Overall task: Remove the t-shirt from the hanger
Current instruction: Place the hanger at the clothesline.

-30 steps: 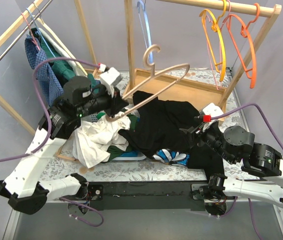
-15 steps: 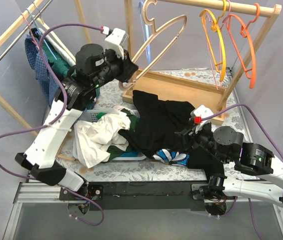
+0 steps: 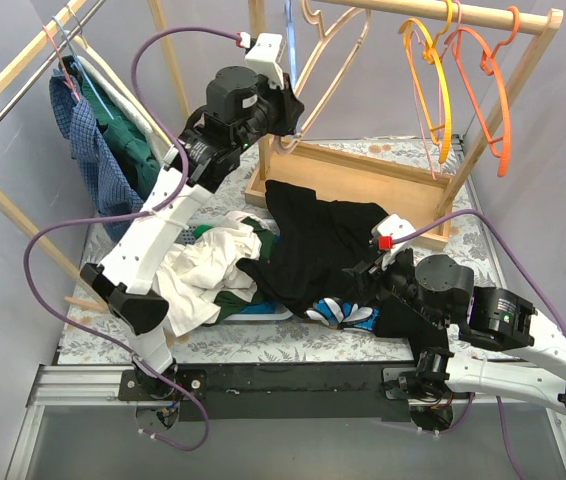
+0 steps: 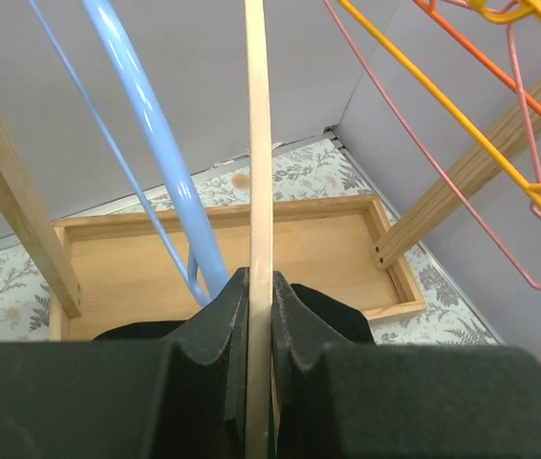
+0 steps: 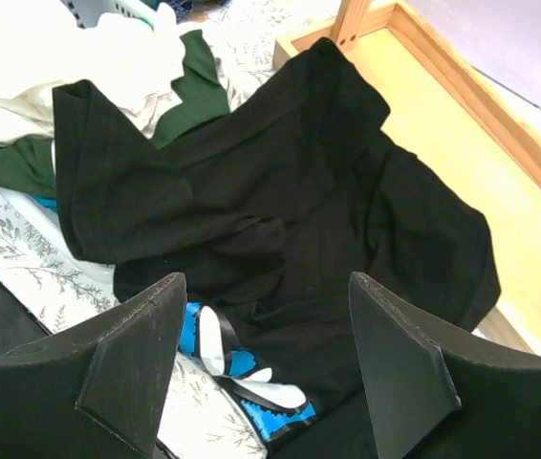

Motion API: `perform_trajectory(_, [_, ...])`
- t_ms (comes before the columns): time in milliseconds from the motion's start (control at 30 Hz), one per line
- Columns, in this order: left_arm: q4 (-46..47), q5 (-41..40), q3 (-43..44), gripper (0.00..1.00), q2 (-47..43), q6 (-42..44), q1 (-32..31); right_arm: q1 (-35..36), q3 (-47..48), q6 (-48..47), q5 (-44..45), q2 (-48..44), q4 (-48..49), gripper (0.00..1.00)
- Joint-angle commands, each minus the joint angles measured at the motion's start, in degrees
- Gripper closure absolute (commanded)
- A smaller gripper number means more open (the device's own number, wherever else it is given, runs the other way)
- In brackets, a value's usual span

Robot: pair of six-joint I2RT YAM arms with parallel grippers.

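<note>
Surface point(image 3: 263, 340): a floral-patterned cloth is spread over it, and most of its middle is covered by a heap of clothes.
Wooden clothes rack point(image 3: 483, 15): its top rail is seen across the far right, carried on slanted wooden legs.
Black t-shirt point(image 3: 323, 240): it is laid crumpled on the surface, off any hanger, between the two arms. Its far edge is draped over the near rim of the tray, and a blue-and-white printed fabric point(image 3: 343, 315) is seen at its near edge.
Shallow wooden tray point(image 3: 363, 185): it is set on the far part of the surface, under the rail.
White crumpled garment point(image 3: 198, 275): it is piled to the left of the t-shirt, touching it, with green cloth showing beneath.
Pale bare wooden hanger point(image 3: 338, 50): it is held high beside the rail. Whether its hook is over the rail cannot be told.
Left fingers point(image 4: 223, 325): they are clamped tight on one thin arm of the wooden hanger, raised well above the surface.
Right fingers point(image 5: 137, 354): they are spread wide with nothing between them, held well above the black t-shirt.
Light blue hanger point(image 4: 146, 124): it is hung just beside the wooden hanger.
Yellow hanger point(image 3: 433, 90) and orange hanger point(image 3: 488, 80): both are hung from the rail, to the right.
</note>
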Motion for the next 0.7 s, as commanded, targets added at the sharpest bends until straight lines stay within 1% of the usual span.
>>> perform_trajectory(0, [4.0,-4.2,4.9,1.00,2.1,-0.7,-1.7,0.3,-0.9,1.7,-1.1,-0.8,3.5,0.25])
perform_trajectory(133, [3.8,-8.7,7.1,1.00,5.2,0.6,-3.7,0.3,-2.0,3.1,-1.2,-1.3,3.3,0.25])
perform_trajectory(300, [3.3,-13.0,9.1,1.00,8.3,2.2,-4.7,0.3,-3.0,4.1,-1.9,-2.2,3.8,0.26])
perform_trajectory(367, [2.0,-14.6,11.3,1.00,9.6,2.6,-4.7,0.3,-2.2,3.9,-2.2,-1.8,3.4,0.26])
perform_trajectory(500, [1.6,-15.8,11.9,1.00,11.4,3.2,-4.7,0.3,-1.4,3.8,-2.2,-1.3,1.9,0.27])
perform_trajectory(667, [3.3,-16.6,12.9,1.00,13.0,4.0,-4.7,0.3,-2.7,4.6,-3.5,-1.5,2.3,0.27])
